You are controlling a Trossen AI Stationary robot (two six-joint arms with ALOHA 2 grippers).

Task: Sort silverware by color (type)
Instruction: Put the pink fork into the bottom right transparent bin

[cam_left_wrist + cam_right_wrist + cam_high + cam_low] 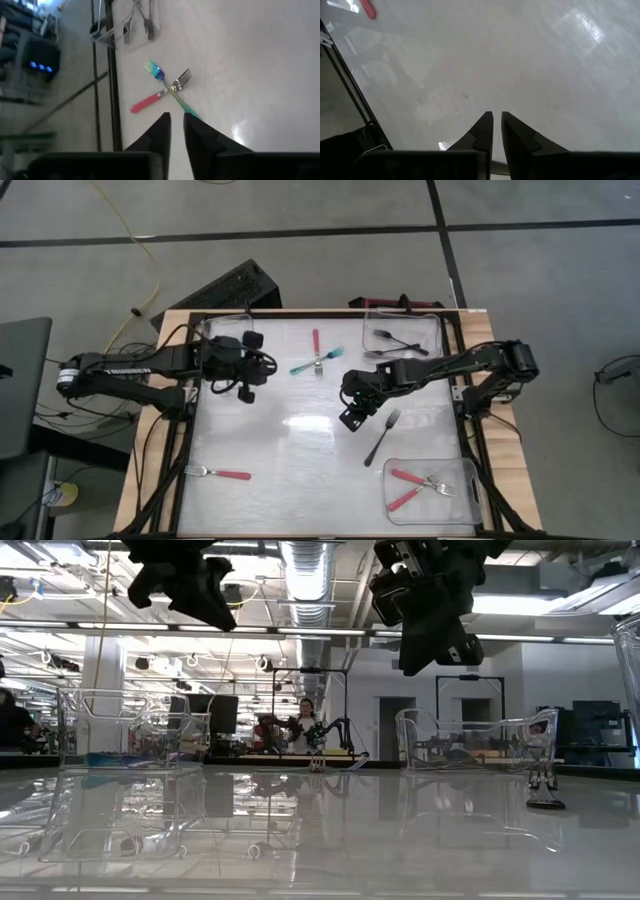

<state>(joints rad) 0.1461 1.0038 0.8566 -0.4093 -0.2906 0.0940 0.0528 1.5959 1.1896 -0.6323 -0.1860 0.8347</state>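
My left wrist view shows the left claw (177, 125) clenched empty above the crossed teal fork (171, 89) and red fork (160, 94) near the bench's (300, 450) far edge; right claw (497, 125) clenched, mid-bench.

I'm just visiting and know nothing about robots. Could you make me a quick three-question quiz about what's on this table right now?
1. True or false: the near-right tray holds red-handled forks.
2. What lies crossed with the teal fork near the table's far edge?
A. a black fork
B. a red-handled fork
C. a spoon
3. Fill in: the loose black fork lies just beside the ____ gripper.

Key: 1 true; 2 B, the red-handled fork; 3 right.
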